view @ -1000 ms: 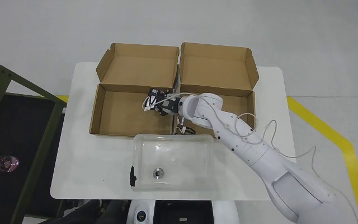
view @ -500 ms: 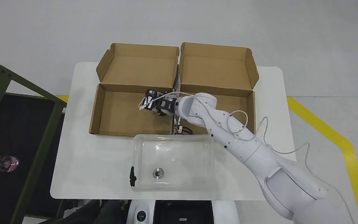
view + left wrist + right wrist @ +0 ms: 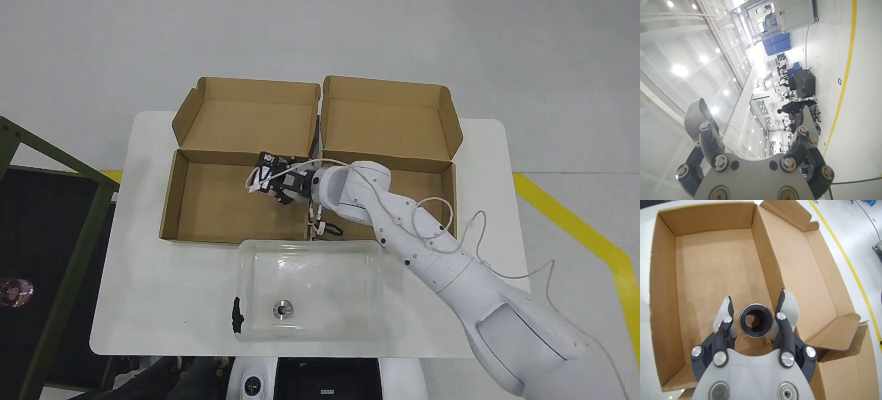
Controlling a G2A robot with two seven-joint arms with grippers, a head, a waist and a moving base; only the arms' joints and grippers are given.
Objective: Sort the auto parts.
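Observation:
My right gripper (image 3: 756, 296) stands open over the floor of the left cardboard box (image 3: 702, 262), near the wall it shares with the right box. A black ring-shaped part (image 3: 755, 322) with a silvery rim sits between the fingers, with a gap on each side; I cannot tell whether it rests on the box floor. In the top view the right gripper (image 3: 268, 178) is at the far right corner of the left box (image 3: 205, 205). My left gripper (image 3: 751, 104) is open, holds nothing, and points up into the room.
The right cardboard box (image 3: 435, 190) adjoins the left one, both with lids folded back. A clear plastic bin (image 3: 345, 262) stands at the table's front with a round metal part (image 3: 286, 308) inside. A small black part (image 3: 237, 318) is at the bin's left edge.
The right gripper has shifted a little to the left and farther back over the left box. Nothing else has moved.

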